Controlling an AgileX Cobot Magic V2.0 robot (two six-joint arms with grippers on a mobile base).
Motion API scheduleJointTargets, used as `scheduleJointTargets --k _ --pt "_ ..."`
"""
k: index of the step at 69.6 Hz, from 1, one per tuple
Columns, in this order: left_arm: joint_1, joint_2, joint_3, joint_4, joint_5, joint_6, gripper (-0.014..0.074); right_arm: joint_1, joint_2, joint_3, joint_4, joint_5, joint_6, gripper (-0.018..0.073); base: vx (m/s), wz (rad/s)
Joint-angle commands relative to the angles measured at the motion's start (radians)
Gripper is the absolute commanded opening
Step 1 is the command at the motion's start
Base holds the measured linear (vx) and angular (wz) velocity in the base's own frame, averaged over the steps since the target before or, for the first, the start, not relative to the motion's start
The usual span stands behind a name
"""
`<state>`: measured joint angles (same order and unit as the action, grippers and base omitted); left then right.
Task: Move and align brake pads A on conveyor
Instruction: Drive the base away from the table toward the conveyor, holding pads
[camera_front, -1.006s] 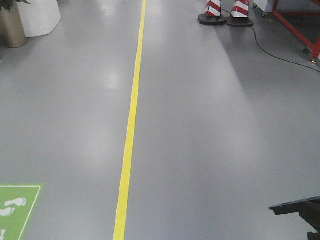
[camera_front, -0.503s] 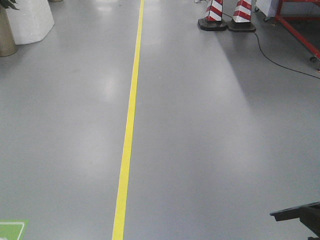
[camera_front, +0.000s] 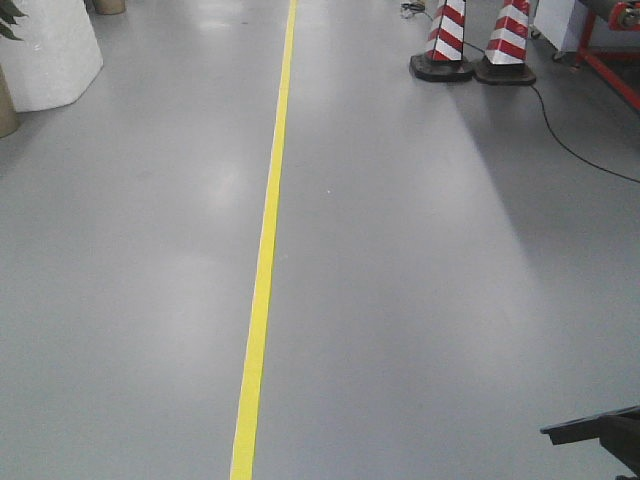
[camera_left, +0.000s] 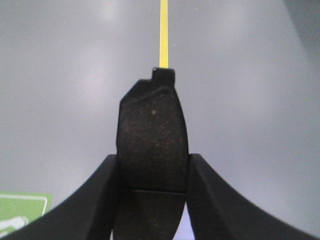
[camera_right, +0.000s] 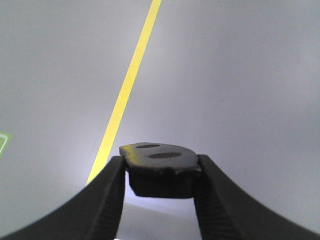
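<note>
Closest to us, in the left wrist view, our left gripper (camera_left: 152, 167) is clamped on a brake pad (camera_left: 152, 130). Its black fingers (camera_left: 95, 200) press the pad's two long edges, the dark speckled face is turned to the camera, the groove crosses it low between the fingers, and a small tab points to twelve o'clock. The pad hangs above the grey floor (camera_left: 60, 75), with a green floor sign (camera_left: 20, 212) at eight o'clock and the yellow line (camera_left: 164, 30) running off at twelve. In the right wrist view, our right gripper (camera_right: 161, 165) is closed on a second brake pad (camera_right: 160, 184). We see it nearly edge-on, with two oval slots in its upper face, and it too is held clear of the floor. The yellow line passes at eleven o'clock. In the front view, our dark right gripper juts in at five o'clock. Farther out, the line heads to twelve, and a black cable (camera_front: 570, 140) curves across at two o'clock. Farthest off, two red-and-white cones (camera_front: 450, 40) stand at one o'clock, a red frame (camera_front: 612, 78) sits just beyond them at the right edge, and a white planter (camera_front: 45, 55) stands at ten o'clock.
</note>
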<state>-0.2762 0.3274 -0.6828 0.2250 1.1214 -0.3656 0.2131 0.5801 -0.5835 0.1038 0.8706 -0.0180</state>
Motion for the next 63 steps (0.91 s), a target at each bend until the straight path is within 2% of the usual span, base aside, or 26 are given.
scheduleJointTargets --k 1,63 --pt "0.001 0.013 -0.026 0.016 -0.078 -0.008 -0.0006 -0.002 0.002 -0.029 -0.001 -0.07 -0.011 -0.0012 0.66 0.05" --pt "0.001 0.013 -0.026 0.016 -0.078 -0.008 -0.0006 -0.002 0.002 -0.029 -0.001 -0.07 -0.011 -0.0012 0.68 -0.04"
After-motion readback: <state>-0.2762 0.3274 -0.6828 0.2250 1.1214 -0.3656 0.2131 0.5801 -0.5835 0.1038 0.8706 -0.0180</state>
